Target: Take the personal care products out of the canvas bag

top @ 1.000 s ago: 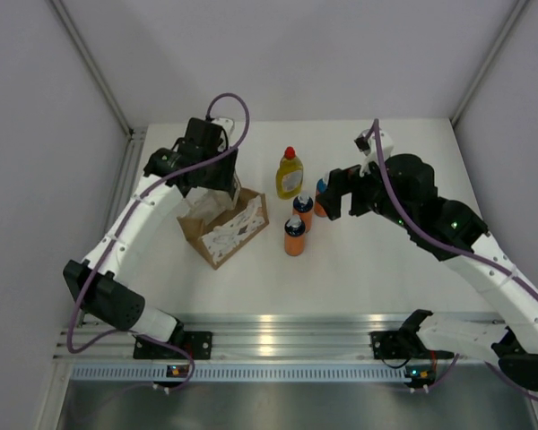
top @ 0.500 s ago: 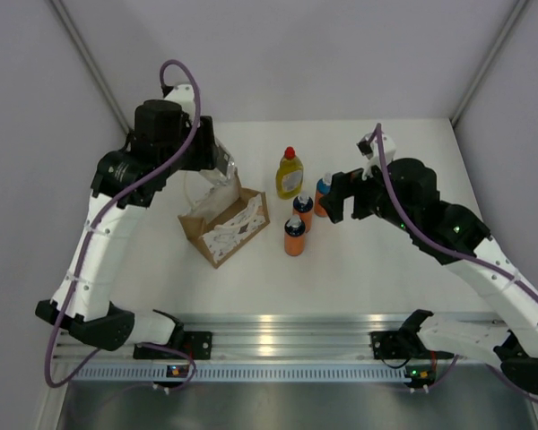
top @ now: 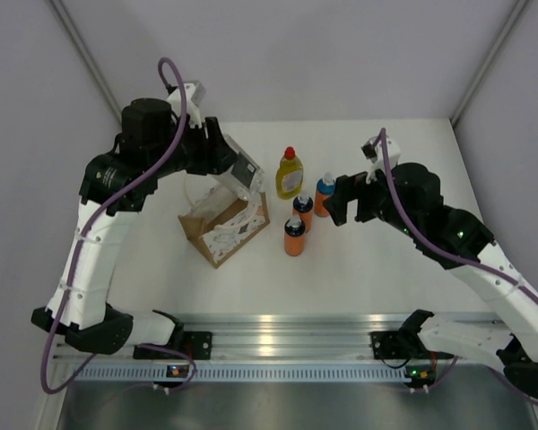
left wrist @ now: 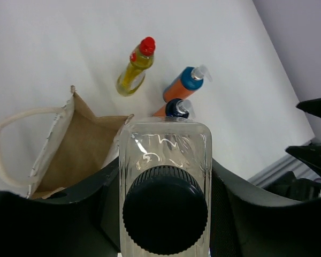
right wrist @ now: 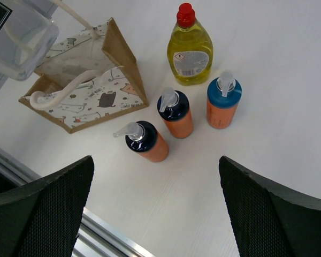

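Note:
My left gripper point(top: 238, 172) is shut on the pale translucent bottle point(left wrist: 165, 160) with a dark round cap point(left wrist: 165, 209), held in the air above the canvas bag point(top: 224, 227); the bottle also shows in the right wrist view point(right wrist: 18, 37). The bag point(right wrist: 91, 91) stands open on the table, white handles loose. The yellow bottle with a red cap point(top: 290, 174) and three orange bottles with blue caps point(top: 295, 236) point(top: 303, 212) point(top: 324, 194) stand on the table right of the bag. My right gripper point(top: 342, 199) is open and empty, just right of the orange bottles.
White walls close in the table on the left, right and back. An aluminium rail point(top: 278, 345) runs along the near edge, also seen in the right wrist view point(right wrist: 53, 187).
My left gripper has risen out of the bag with the translucent bottle and swung it right. My right gripper has drawn back slightly from the orange bottle.

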`<control>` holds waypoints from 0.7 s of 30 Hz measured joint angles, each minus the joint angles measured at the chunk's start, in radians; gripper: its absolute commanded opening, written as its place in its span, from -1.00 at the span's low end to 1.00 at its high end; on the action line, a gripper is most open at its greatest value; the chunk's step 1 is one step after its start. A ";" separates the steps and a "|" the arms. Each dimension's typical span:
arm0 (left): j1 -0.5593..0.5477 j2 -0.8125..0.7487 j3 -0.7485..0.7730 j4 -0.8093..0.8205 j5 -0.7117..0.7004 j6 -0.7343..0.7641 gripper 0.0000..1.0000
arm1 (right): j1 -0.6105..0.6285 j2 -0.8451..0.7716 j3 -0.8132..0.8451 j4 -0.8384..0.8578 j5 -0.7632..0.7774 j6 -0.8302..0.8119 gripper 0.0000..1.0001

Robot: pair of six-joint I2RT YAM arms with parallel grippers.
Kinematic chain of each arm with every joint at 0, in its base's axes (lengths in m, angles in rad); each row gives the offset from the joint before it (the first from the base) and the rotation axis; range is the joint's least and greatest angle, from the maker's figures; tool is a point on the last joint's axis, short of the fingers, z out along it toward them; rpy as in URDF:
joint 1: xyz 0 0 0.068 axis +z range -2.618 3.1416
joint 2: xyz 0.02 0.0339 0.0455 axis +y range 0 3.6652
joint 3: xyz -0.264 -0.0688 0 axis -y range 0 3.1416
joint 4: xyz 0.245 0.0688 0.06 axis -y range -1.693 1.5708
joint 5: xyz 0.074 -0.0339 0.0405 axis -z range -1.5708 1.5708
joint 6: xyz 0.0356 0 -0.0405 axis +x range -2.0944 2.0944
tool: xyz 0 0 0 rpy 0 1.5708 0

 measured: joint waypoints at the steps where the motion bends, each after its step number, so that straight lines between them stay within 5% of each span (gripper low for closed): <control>1: 0.000 0.000 0.000 0.000 0.021 -0.006 -1.00 | 0.000 -0.001 0.000 0.000 0.002 0.000 0.91; 14: -0.004 -0.010 0.000 -0.001 0.365 -0.071 -1.00 | 0.000 -0.022 -0.001 -0.001 0.081 0.014 0.96; 21: -0.090 -0.104 -0.217 -0.001 0.275 -0.076 -1.00 | -0.002 -0.063 -0.005 -0.001 0.185 0.045 0.97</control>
